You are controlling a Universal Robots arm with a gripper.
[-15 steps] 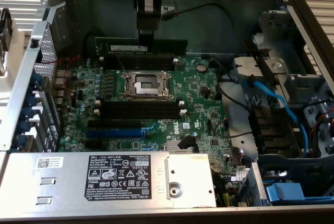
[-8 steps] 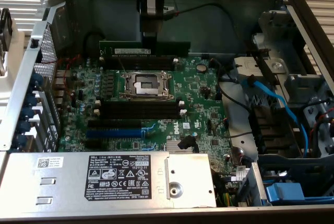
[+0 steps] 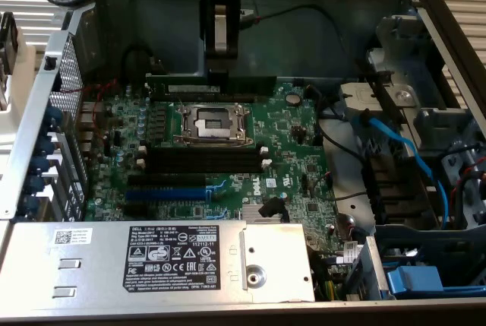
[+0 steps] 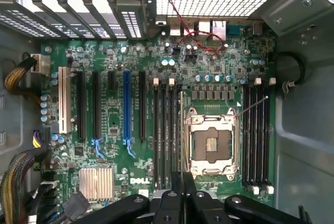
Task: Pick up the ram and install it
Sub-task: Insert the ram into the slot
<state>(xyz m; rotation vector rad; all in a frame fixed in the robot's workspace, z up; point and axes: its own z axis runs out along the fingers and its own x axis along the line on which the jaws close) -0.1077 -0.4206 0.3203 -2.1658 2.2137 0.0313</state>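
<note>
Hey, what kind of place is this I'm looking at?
The inside of an open desktop computer case: a green motherboard with a CPU socket, black memory slots, a labelled power supply, and the gripper holding the ram over the board.

PC workshop: open case [image 3: 152,22], mobo [image 3: 288,132]

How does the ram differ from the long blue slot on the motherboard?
The ram is dark green; the blue slot is blue plastic. The ram is held on edge in the gripper, beyond the CPU socket in the exterior view; the blue slot sits fixed on the board, on the socket's near side. Both are long, narrow and lie parallel.
</note>
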